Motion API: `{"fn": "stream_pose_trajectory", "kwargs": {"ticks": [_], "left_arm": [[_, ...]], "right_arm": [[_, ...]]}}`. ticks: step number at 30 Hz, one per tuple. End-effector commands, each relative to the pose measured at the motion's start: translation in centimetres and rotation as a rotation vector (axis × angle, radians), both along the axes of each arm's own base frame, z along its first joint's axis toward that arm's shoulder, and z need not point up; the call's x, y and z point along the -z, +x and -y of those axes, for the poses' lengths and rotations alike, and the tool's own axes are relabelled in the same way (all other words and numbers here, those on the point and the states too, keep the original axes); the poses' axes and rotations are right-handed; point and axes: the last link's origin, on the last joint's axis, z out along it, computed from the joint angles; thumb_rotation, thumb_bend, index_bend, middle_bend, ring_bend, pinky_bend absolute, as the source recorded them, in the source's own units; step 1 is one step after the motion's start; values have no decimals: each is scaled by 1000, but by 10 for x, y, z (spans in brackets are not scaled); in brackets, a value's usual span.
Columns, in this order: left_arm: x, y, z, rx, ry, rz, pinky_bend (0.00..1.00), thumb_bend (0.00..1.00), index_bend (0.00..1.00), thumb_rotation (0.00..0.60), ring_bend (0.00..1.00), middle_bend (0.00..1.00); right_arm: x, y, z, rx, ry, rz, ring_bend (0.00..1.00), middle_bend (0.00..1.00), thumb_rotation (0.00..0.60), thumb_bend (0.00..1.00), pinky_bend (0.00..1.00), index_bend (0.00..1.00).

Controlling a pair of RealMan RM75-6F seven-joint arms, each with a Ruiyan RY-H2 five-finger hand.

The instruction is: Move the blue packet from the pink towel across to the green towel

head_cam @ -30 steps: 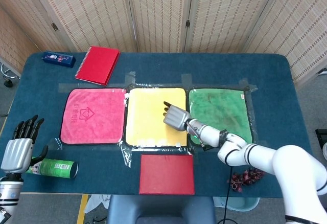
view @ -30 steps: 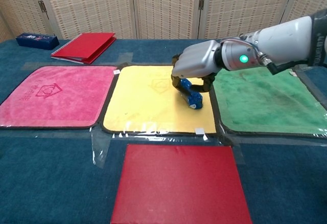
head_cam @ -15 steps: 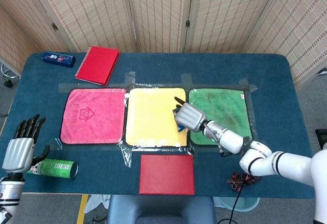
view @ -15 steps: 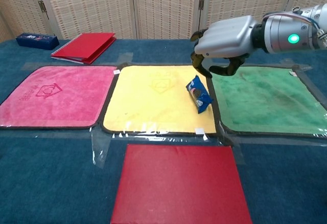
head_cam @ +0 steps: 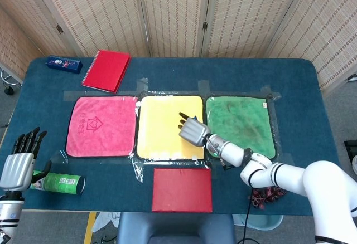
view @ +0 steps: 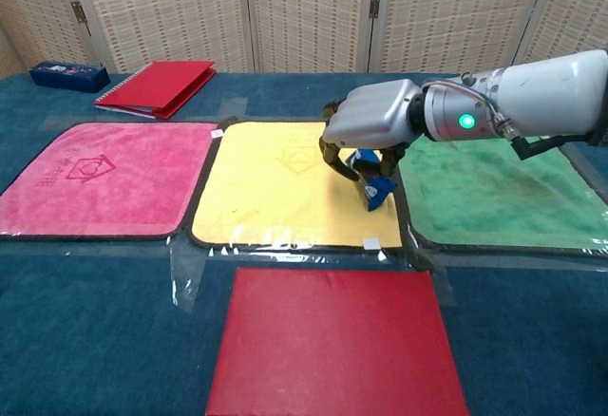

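Blue packet (view: 372, 179) on yellow towel (view: 285, 188); right robot hand (view: 366, 126) back down around it

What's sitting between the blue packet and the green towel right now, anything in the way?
Nothing visible. The packet lies on the yellow towel near its right edge, under the right hand, and the green towel lies just beyond that edge, bare.

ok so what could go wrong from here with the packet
The right hand curls over the blue packet, which lies flat on the yellow towel near its right edge. Whether it is gripped is unclear, so it could slip. It may also drop short of the green towel, onto the taped seam.
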Motion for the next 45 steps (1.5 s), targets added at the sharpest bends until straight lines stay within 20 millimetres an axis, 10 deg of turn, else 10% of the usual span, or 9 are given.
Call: {"fn": "stream_pose_trajectory", "kwargs": {"ticks": [1,13,29,37,45], "left_arm": [[0,0,0,0,0,2,0,447,0,600,0,0],[0,-1,2,-1,3,7,0,447,0,600,0,0],[4,5,-3,23,-6,10,0,447,0,600,0,0],[4,8,-2,29,-2,13,0,447,0,600,0,0],[1,6,2,16,2,7,0,447,0,600,0,0]], "right_arm": [[2,-4,1,6,2,-17,188,289,600,682,34,498],[-7,-32,2,51,-14,-58,187,306,600,684,34,498],[-78,-97,-20,155,-82,-92,195,323,600,684,34,498],[-96,-80,-23,116,-113,4,204,314,600,685,34,472],[-65,-66,-22,110,-60,13,182,125,600,685,34,178]]}}
